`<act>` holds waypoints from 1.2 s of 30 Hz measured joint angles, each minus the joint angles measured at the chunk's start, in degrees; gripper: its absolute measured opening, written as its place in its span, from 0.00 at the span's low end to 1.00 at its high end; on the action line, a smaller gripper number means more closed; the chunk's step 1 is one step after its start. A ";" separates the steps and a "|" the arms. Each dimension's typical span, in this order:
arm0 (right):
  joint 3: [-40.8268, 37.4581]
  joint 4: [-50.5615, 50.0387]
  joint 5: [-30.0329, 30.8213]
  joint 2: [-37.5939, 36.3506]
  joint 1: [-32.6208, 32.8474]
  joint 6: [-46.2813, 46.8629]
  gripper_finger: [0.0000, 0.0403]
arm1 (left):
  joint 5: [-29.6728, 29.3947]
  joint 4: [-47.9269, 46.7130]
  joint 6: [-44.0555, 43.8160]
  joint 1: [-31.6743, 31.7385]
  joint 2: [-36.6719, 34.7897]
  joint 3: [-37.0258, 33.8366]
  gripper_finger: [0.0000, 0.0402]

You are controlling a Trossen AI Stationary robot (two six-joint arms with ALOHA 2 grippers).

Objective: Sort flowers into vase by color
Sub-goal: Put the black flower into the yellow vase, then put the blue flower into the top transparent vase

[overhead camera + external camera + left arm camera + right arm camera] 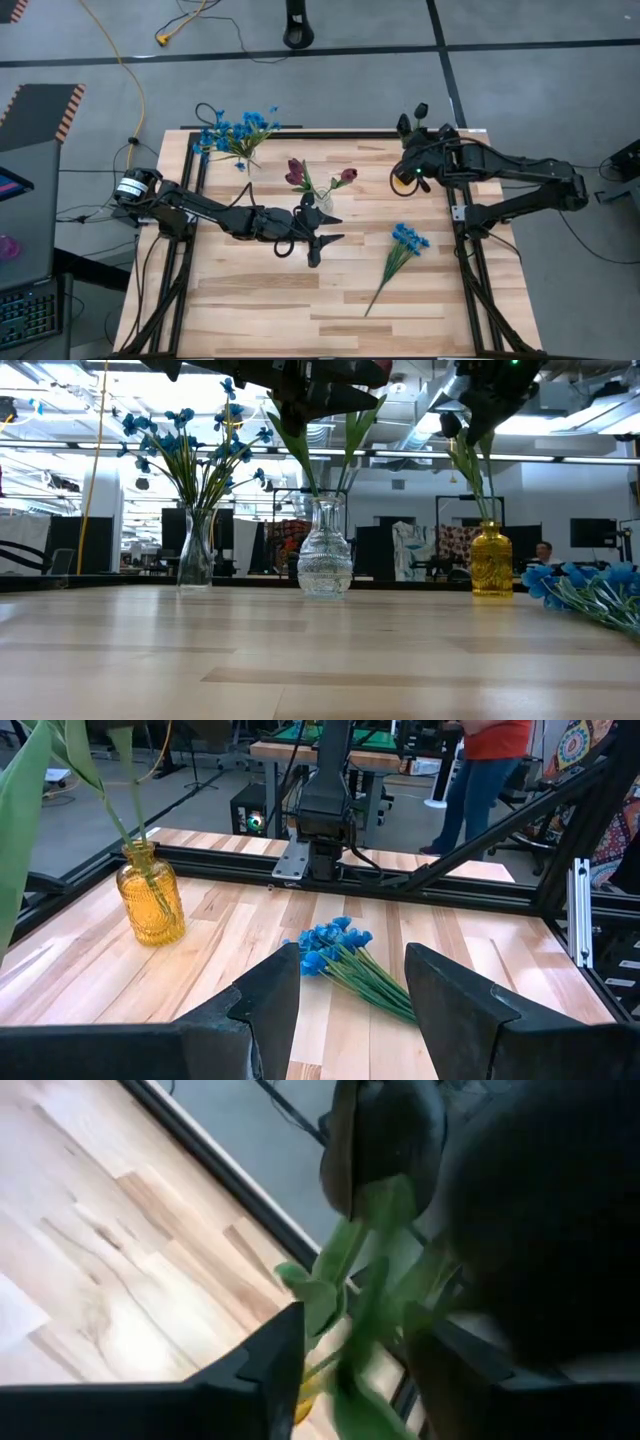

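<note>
Near-black buds [421,110] upright in yellow vase [491,561], right claw [350,1370] spread around green stems, not pinching. Left claw [322,229] open beside clear vase [325,550] with dark red rosebuds [297,175]. Blue sprig [400,250] flat on tabletop [300,300].

blue flowers [404,245] lying flat on table, red rosebuds [318,180] upright in vase
</note>
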 joint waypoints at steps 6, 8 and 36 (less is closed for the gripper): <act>0.00 -3.74 -2.94 -0.02 -0.98 4.13 0.58 | 0.00 0.00 -0.24 0.00 0.00 0.00 0.42; 0.00 -6.11 -5.68 -0.02 -2.04 5.62 0.59 | 0.00 0.00 -0.25 0.00 0.00 0.00 0.42; 0.00 -26.46 -31.84 -0.04 -4.79 15.93 0.59 | -0.13 0.00 0.20 0.00 0.00 0.00 0.42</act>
